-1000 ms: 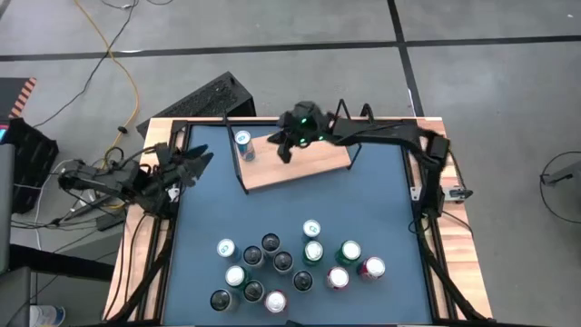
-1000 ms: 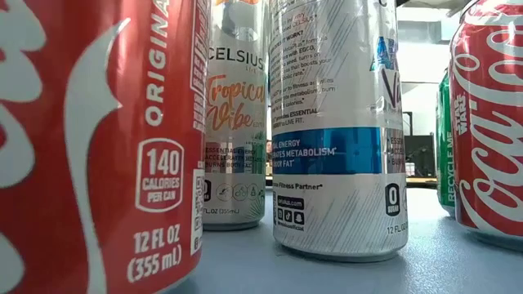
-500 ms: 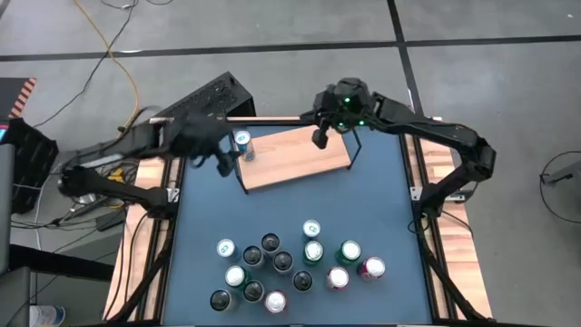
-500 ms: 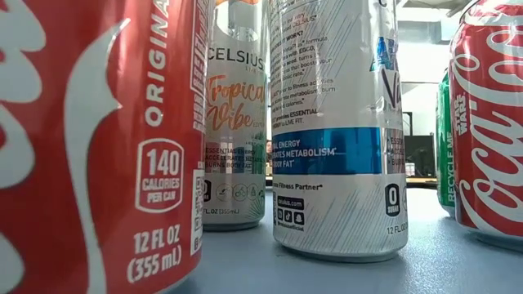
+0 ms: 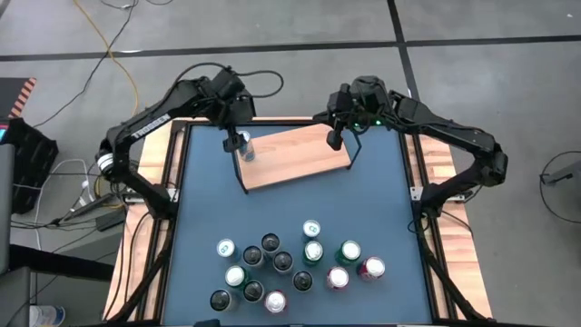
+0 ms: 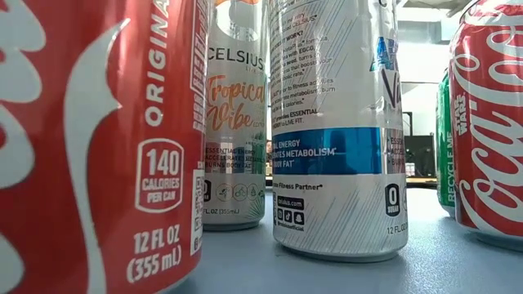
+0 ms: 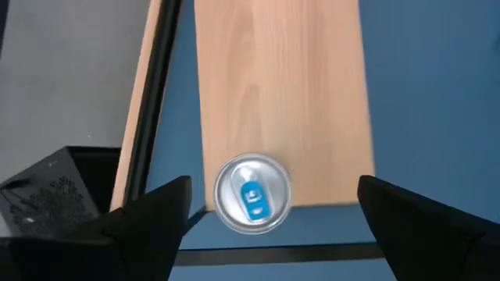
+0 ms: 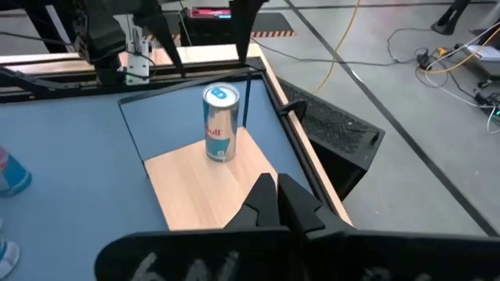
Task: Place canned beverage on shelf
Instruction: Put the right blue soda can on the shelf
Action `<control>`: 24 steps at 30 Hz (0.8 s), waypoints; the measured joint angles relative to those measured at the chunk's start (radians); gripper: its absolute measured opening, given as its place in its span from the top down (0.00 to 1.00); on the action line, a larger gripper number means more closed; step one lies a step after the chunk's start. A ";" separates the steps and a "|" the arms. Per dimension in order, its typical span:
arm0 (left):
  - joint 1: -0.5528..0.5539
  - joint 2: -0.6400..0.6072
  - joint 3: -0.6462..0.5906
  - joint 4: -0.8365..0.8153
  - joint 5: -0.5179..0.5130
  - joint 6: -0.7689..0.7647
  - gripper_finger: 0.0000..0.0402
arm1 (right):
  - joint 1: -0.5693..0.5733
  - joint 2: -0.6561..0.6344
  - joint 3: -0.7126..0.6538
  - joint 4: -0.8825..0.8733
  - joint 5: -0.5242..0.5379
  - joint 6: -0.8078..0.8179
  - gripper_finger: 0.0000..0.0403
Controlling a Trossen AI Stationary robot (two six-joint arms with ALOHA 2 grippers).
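Slim silver-and-blue Red Bull can (image 8: 219, 122) stands upright at one end of the light-wood shelf board in its black wire frame (image 5: 304, 154), tab up. Left gripper (image 5: 233, 139) hovers directly above it, fingers spread wide, holding nothing. Right gripper (image 5: 334, 138), pinched together and empty, hangs over the board's opposite end.

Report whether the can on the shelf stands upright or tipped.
Upright: the can stands on its base on the shelf, its round lid facing up at the left wrist camera.
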State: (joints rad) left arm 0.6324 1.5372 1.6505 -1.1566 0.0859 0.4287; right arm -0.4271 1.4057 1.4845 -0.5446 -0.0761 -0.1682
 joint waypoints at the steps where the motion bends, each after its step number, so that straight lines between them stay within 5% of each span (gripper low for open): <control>1: 0.002 0.008 0.000 -0.002 -0.003 0.014 0.12 | 0.000 0.000 0.000 -0.009 0.000 0.001 1.00; 24: 0.022 0.049 -0.124 0.064 -0.028 0.104 0.12 | -0.001 0.007 -0.001 -0.046 0.000 0.002 1.00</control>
State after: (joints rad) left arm 0.6545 1.5864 1.5263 -1.0927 0.0582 0.5332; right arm -0.4278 1.4132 1.4837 -0.5907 -0.0765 -0.1665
